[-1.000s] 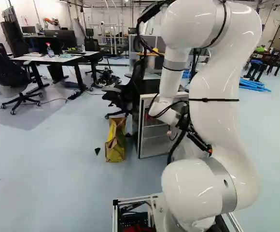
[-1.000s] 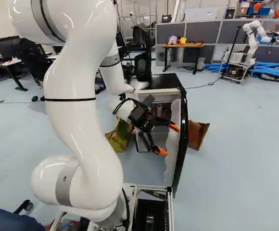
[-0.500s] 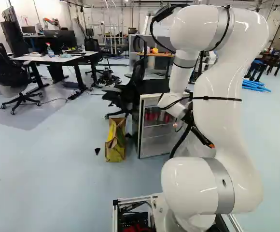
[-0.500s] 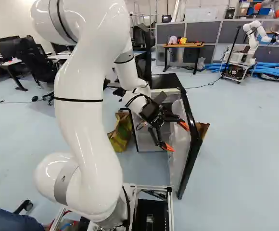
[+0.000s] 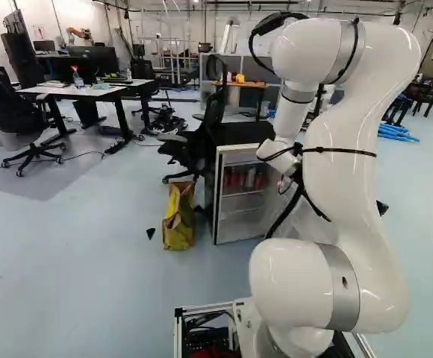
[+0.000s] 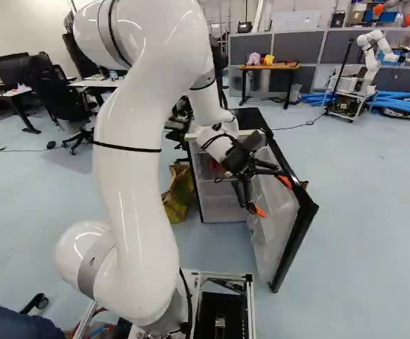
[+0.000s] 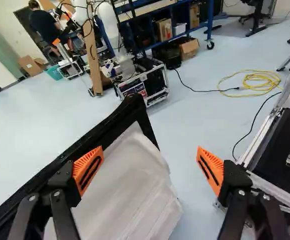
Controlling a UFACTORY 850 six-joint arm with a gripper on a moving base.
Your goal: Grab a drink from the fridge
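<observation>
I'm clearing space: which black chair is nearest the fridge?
The chair beside the fridge, behind the yellow bag; the other chairs stand by the desks.

Smooth-looking plastic lines the fridge door (image 6: 274, 233).

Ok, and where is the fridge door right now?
In the right base view, the fridge door stands open at the right of the fridge, reaching toward the base, with the gripper close by its inner side.

Fridge door (image 6: 300, 238): open
Gripper (image 6: 272, 196): near door, 2 fingers spread
Yellow-green bag (image 6: 179, 192): beside fridge (image 6: 247, 120)
Blue tubes (image 6: 401, 103): beside another robot (image 6: 370, 63)
</observation>
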